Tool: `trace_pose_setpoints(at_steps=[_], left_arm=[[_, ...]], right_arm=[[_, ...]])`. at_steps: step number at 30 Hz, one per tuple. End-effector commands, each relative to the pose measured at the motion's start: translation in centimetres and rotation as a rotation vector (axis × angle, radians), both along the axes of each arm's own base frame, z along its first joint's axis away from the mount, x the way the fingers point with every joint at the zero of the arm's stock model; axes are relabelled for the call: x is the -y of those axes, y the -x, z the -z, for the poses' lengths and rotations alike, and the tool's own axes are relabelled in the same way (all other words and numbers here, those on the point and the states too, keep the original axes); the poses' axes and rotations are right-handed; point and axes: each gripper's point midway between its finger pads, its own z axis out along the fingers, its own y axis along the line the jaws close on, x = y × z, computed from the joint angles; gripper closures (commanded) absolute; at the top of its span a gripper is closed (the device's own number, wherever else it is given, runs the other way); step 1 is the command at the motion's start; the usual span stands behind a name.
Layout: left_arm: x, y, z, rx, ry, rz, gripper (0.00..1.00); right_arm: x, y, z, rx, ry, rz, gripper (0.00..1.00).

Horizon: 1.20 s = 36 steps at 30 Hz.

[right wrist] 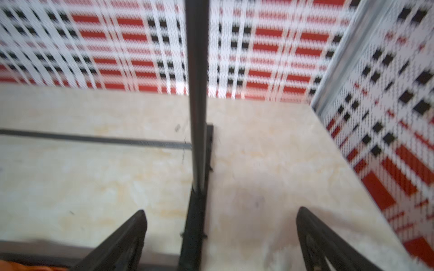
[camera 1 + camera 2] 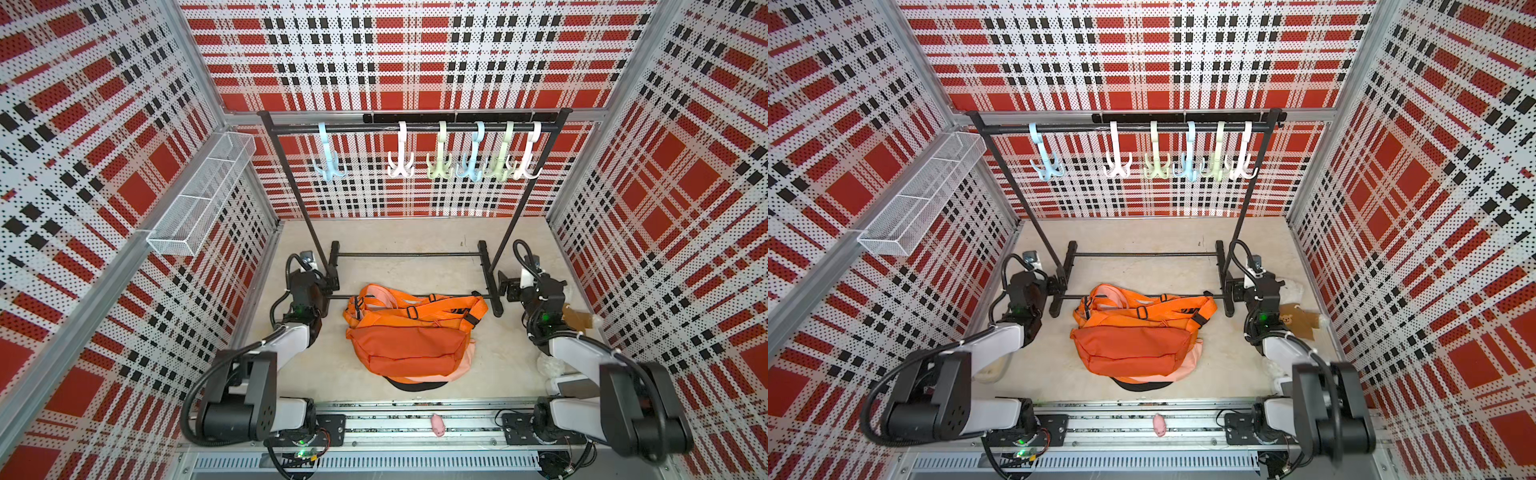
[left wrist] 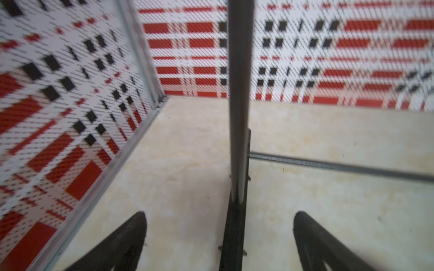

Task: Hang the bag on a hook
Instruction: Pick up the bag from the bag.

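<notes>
1. Orange fabric marks the bag [image 2: 409,345] [image 2: 1133,340]: it lies slumped on the tabletop [image 2: 415,237], about midway between the left and right edges and nearer the front edge than the back.
2. Its straps [image 2: 415,307] are heaped on the side toward the back edge and drape over the low front bar of the rack [image 2: 415,129].
3. This black rack stands across the back half of the tabletop, with one foot near the left edge and one near the right edge.
4. Six plastic hooks [image 2: 401,162] hang from its top bar. A pale blue one sits alone toward the left end, and the other five are bunched toward the right end.
5. Left gripper [image 3: 219,214]: the fingers [image 3: 131,234] are spread wide and hold nothing. In the wrist view the rack's left foot and post rise between them, clear of both.
6. Right gripper [image 1: 220,210]: it is likewise spread wide and empty, with the rack's right foot and post between its fingers [image 1: 314,237] and a sliver of orange at the view's corner.
7. A white plush toy [image 2: 1298,320] in a brown top lies by the right edge, beside the right arm [image 2: 1264,307].
8. A small pink toy [image 2: 437,424] sits on the metal rail along the front edge.
9. A white wire basket [image 2: 203,195] is fixed to the left wall.
</notes>
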Motion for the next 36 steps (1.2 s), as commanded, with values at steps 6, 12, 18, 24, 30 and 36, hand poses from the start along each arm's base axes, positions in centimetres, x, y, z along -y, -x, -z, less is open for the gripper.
trace_pose_setpoints(at_steps=[6,12,18,24,30,36], left_arm=[[-0.1,5.2,-4.9,-0.163,0.418,0.009,0.01],[5.7,10.1,-8.6,-0.184,0.329,0.169,0.01],[8.6,16.1,-8.1,-0.240,0.369,0.228,0.01],[9.9,19.8,-8.6,-0.205,0.454,0.328,0.01],[11.0,22.0,-8.6,-0.204,0.591,0.412,0.01],[10.4,23.7,-8.2,-0.180,0.645,0.419,0.01]], right_arm=[[-1.8,3.5,2.6,-0.439,-0.430,0.076,0.00],[-8.4,7.3,-3.4,-0.347,-0.234,-0.134,0.00],[-16.6,13.5,-5.1,-0.358,-0.009,-0.472,0.00],[-21.6,19.5,-5.1,-0.499,0.104,-0.744,0.00],[-26.3,24.7,-1.7,-0.638,0.271,-0.921,0.00],[-29.0,25.6,2.6,-0.716,0.411,-0.922,0.00]])
